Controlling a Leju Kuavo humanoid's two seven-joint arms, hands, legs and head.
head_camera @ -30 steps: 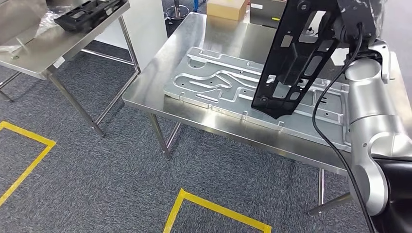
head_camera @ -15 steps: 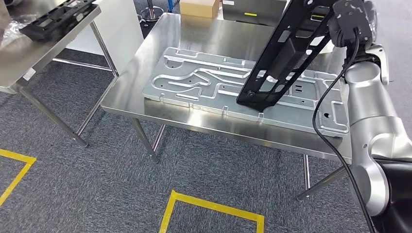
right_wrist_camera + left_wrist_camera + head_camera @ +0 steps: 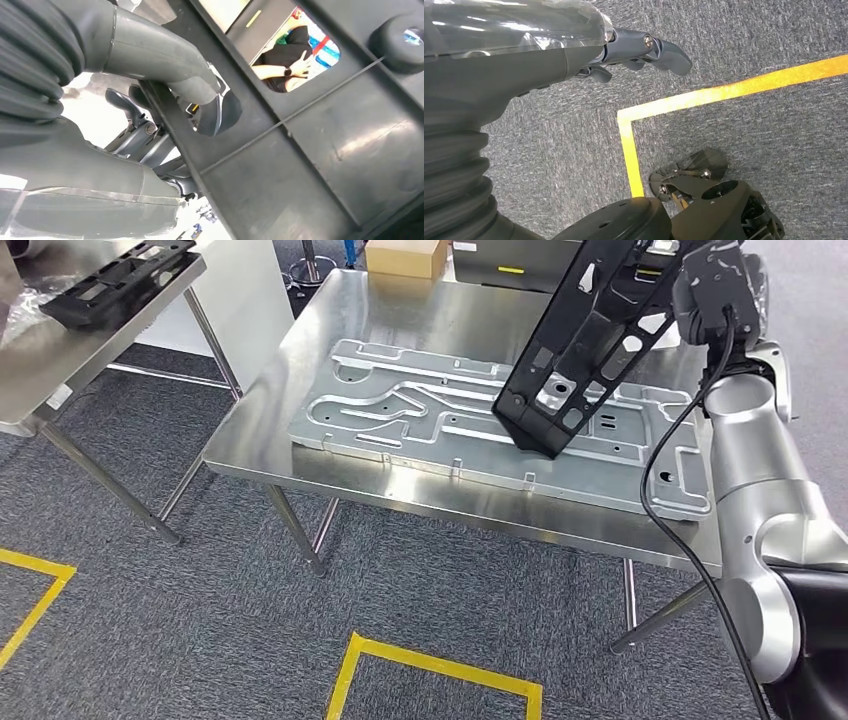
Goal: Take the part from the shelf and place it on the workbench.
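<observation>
Carrying step: the right hand [image 3: 165, 100] clamps the black plastic frame [image 3: 580, 345] above the steel workbench [image 3: 400, 310], left hand [image 3: 644, 50] empty, fingers apart; next, lower it flat

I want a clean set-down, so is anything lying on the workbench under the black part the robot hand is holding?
Yes. A large grey stamped metal plate lies on the steel workbench directly below the black plastic frame part held by the right robot hand.
</observation>
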